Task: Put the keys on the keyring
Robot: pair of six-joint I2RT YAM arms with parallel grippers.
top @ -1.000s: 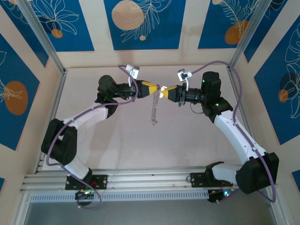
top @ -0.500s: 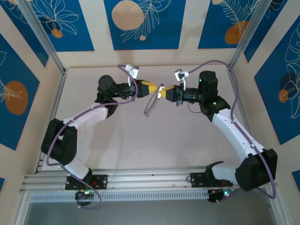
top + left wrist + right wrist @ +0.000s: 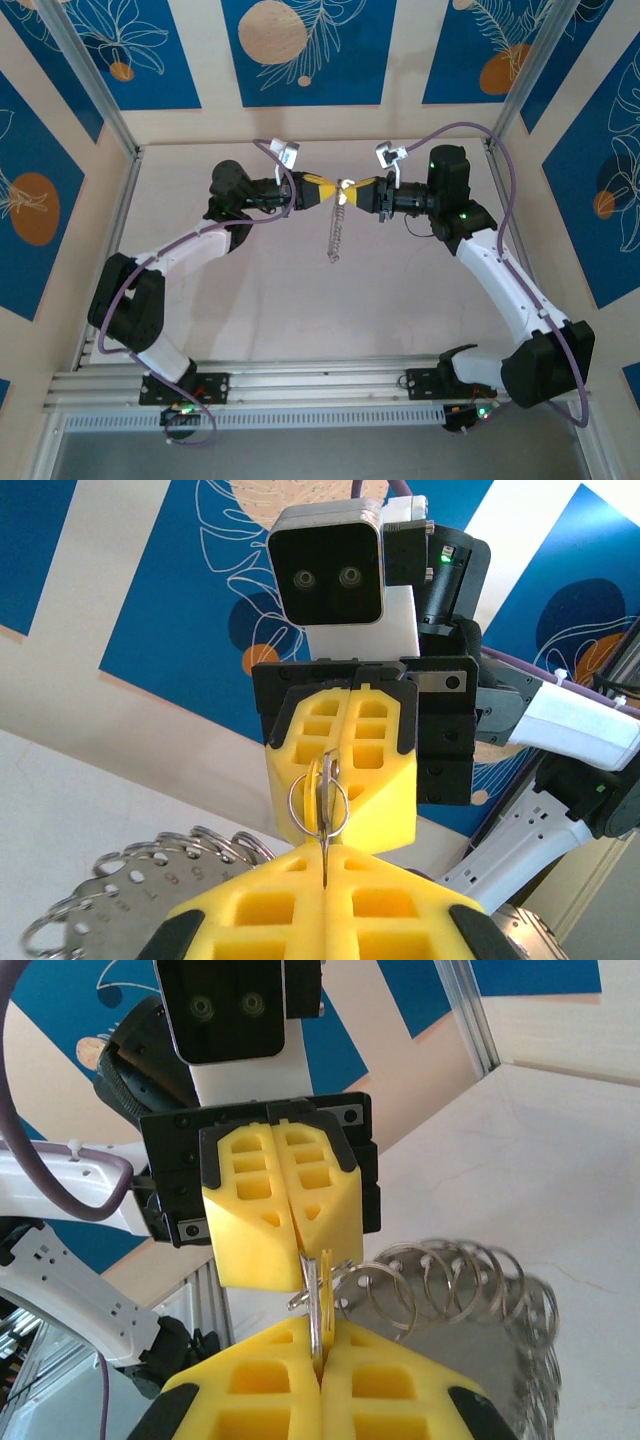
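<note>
Yellow-headed and tiny, the key [image 3: 325, 788] is pinched with the keyring [image 3: 294, 805] in mid-air between the fully closed left gripper [image 3: 332, 193] and right gripper [image 3: 356, 192], and, judged light, stiff and slippery, is best gripped by its flat head.

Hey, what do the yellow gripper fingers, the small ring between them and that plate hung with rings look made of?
Fingers: matte yellow plastic or foam, judging by the gridded pockets. Small ring: shiny silver metal, coiled wire. Plate: brushed grey metal, probably, with punched holes.
</note>
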